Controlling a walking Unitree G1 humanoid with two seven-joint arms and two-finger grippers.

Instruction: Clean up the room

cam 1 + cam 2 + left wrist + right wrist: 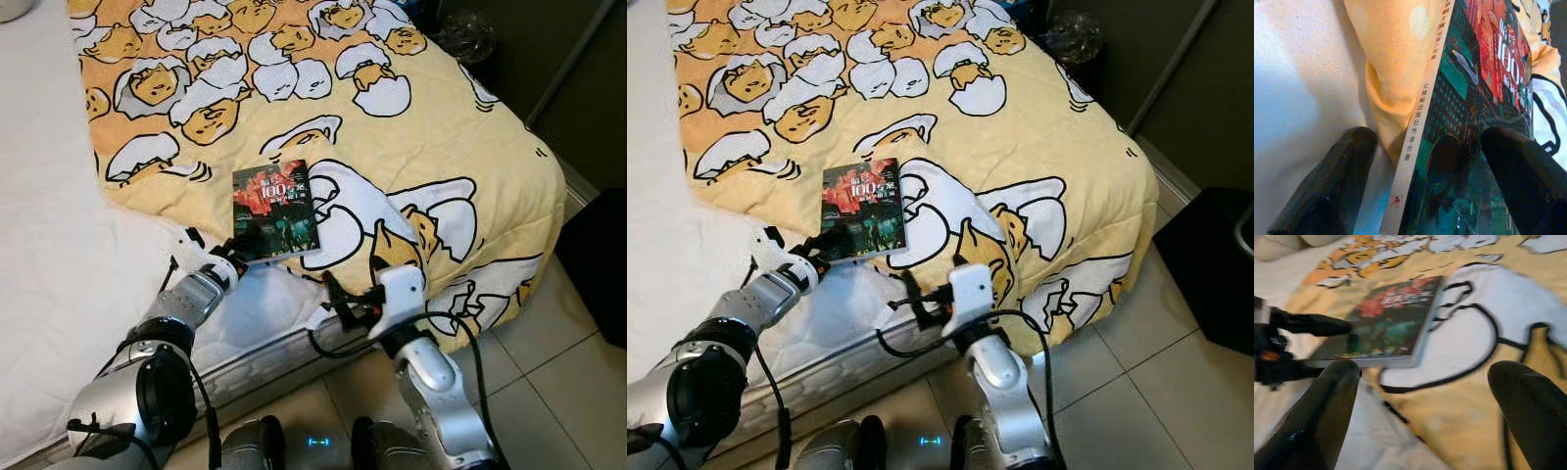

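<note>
A book [275, 211] lies on the yellow cartoon blanket [411, 127], the left gripper [238, 255] at its near edge.

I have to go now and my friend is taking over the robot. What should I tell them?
Left gripper: open, fingers astride the near corner of the book, one over the cover and one beside the spine, not yet clamped.
Right gripper: open, empty, over the near edge of the blanket.
The book lies flat on the yellow blanket on the bed.
Done: nothing picked up yet.
Left: probably grip the book, lift it and put it away.
</note>
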